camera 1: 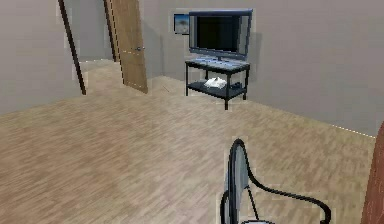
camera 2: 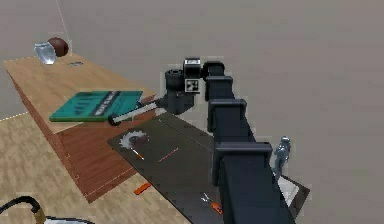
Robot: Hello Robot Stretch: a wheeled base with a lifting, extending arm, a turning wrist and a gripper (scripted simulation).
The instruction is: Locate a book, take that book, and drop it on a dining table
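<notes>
A flat teal book shows over the top of a brown wooden table in the arm side view, near the table's nearer edge. My gripper reaches in from the right, its fingers touching the book's right end. The table lies behind the book, so I cannot tell whether the gripper holds it. The dark arm rises from the bottom edge, with the white marker squares at its far end.
A glass and a brown round thing stand at the table's far corner. A dark grey slab lies under the arm, with a small bottle to its right. In the forward view are a TV on a black stand, a wooden door and a dark chair.
</notes>
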